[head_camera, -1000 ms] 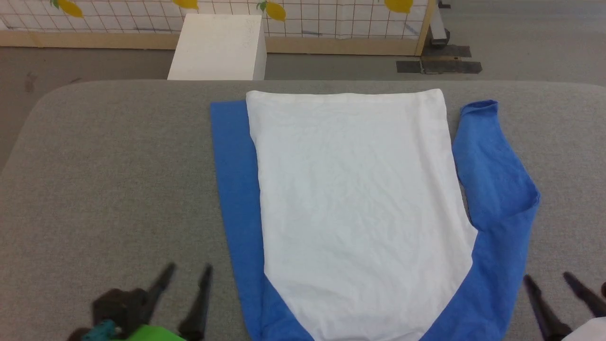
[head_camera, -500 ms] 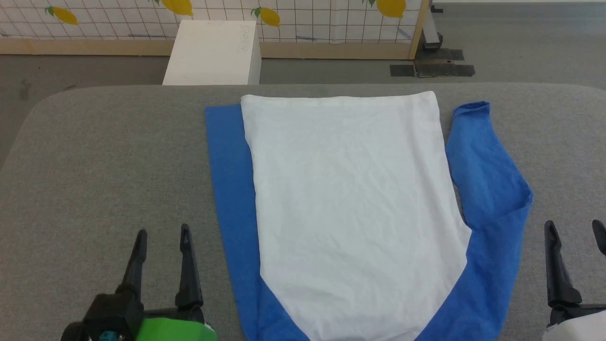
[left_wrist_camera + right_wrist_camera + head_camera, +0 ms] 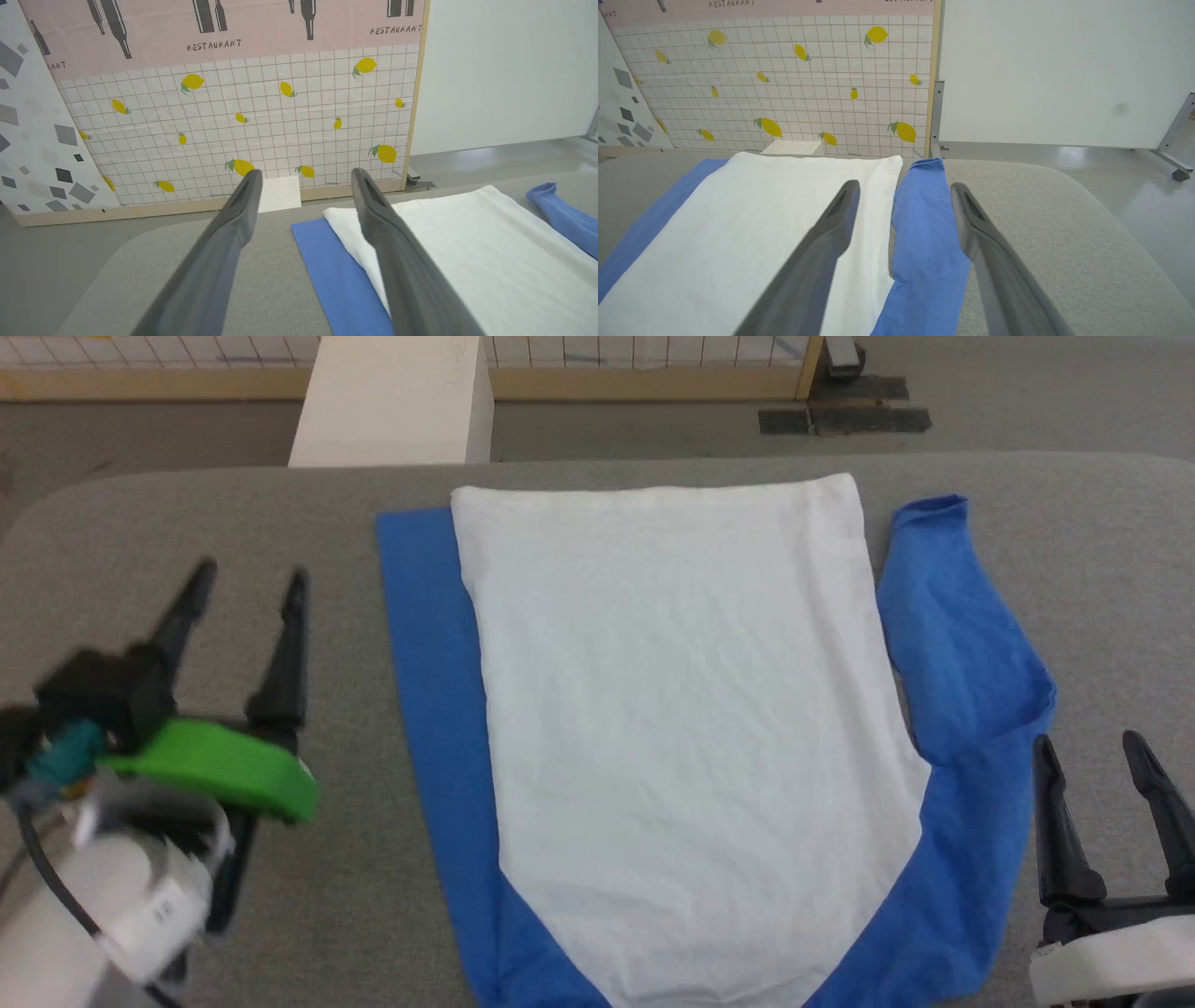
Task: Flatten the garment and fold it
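Left fingers [image 3: 285, 653] spread wide, empty, right fingers [image 3: 1055, 821] likewise — both beside garment [image 3: 672, 709]

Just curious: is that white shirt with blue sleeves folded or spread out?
Spread out: the white, blue-sleeved fabric shirt lies flat on the grey table, body unfolded.

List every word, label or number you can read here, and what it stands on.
"RESTAURANT": twice on the pink wall panel in the left wrist view, and again in the right wrist view.
"ANT": the end of a cut-off word at that panel's left edge.
Sticker on the pale left forearm: too blurred to read.
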### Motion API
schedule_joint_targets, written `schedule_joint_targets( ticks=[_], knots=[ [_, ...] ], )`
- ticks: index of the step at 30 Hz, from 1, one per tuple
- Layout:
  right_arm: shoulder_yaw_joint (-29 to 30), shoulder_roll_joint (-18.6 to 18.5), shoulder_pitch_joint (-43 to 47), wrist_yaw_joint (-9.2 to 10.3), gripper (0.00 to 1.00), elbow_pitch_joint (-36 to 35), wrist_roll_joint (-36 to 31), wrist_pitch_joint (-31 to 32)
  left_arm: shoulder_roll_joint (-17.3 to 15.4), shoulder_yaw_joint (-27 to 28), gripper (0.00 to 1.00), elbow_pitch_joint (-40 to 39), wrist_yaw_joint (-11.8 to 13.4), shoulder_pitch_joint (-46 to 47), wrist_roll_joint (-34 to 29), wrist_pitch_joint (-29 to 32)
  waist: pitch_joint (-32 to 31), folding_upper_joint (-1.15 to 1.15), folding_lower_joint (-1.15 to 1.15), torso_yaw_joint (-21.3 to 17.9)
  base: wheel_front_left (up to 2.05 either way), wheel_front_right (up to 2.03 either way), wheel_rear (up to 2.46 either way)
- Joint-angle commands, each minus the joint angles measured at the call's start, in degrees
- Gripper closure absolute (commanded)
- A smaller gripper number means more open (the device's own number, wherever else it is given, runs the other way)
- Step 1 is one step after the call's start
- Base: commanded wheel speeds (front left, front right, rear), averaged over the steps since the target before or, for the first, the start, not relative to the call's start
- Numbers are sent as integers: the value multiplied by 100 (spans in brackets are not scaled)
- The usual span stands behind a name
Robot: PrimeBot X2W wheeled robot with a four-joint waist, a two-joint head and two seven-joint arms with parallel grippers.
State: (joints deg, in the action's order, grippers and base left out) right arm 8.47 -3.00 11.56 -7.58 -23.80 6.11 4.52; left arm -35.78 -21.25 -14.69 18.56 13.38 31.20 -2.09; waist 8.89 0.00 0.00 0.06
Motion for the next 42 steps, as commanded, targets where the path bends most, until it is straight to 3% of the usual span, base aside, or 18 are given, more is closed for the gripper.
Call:
schedule_joint_targets(
  ticks=[1,6,12,16,22,35,36,37,42],
  knots=[
    [-71,12,-184,9,0,-61,-3,-8,-85,99,0,108,-123,516,116,236,476,0,0,-17,0,0,0],
    [-236,12,-488,9,0,-269,-170,23,-488,44,0,778,-771,2280,148,1218,1223,0,0,-20,0,0,0],
    [-320,12,-847,9,0,-532,-296,33,-394,-253,0,1549,-1406,3852,268,2100,2079,0,0,-55,0,0,0],
    [-432,12,-1055,9,0,-575,-276,2,-433,-413,0,2060,-1622,4347,255,2550,2459,0,0,-207,0,0,0],
    [-393,12,-1172,9,0,-586,-192,-47,-576,-661,0,2596,-1857,4648,220,3161,2936,0,0,-439,0,0,0],
    [-311,13,-1308,9,0,-488,-158,-123,-595,-671,0,3098,-1738,4559,377,3402,3387,0,0,-694,0,0,0],
    [-294,13,-1307,9,0,-489,-154,-123,-587,-679,26,3119,-1747,4544,402,3426,3400,0,0,-694,0,0,0],
    [-280,13,-1305,9,0,-491,-151,-125,-581,-696,100,3131,-1777,4528,424,3441,3410,0,0,-691,0,0,0],
    [-248,13,-1315,9,0,-472,-167,-114,-515,-648,100,3174,-1814,4465,596,3391,3347,0,0,-610,0,0,0]
  ],
)
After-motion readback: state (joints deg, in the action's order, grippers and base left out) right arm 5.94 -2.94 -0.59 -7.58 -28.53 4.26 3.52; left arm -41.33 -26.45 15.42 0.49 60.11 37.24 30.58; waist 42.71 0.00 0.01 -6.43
